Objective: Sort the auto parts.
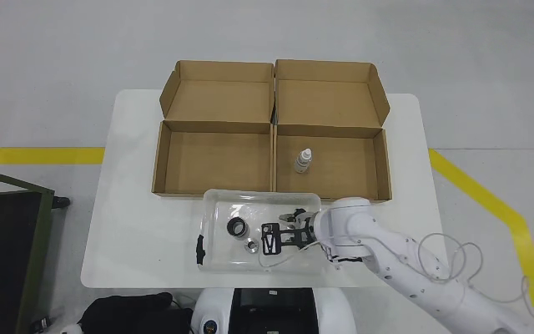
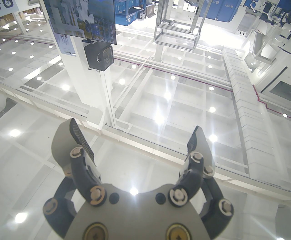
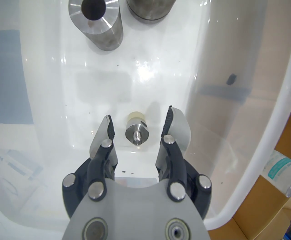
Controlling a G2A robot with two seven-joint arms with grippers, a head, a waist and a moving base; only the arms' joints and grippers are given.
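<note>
Your right claw stands released astride the small steel fitting lying on the floor of the clear bin; judge it hard, dense and slippery, so pinch across its wider cylindrical body, not the tip.

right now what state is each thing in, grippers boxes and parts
left gripper, open, holding nothing
right gripper, open, down in the clear bin, jaws either side of the small capped part, not touching it
small capped part, lying on the bin floor, ungripped
hollow cylinder, resting in the bin, untouched
dark cylinder, resting in the bin, untouched
left box, lid open
right box, lid open, small bottle upright inside
</note>
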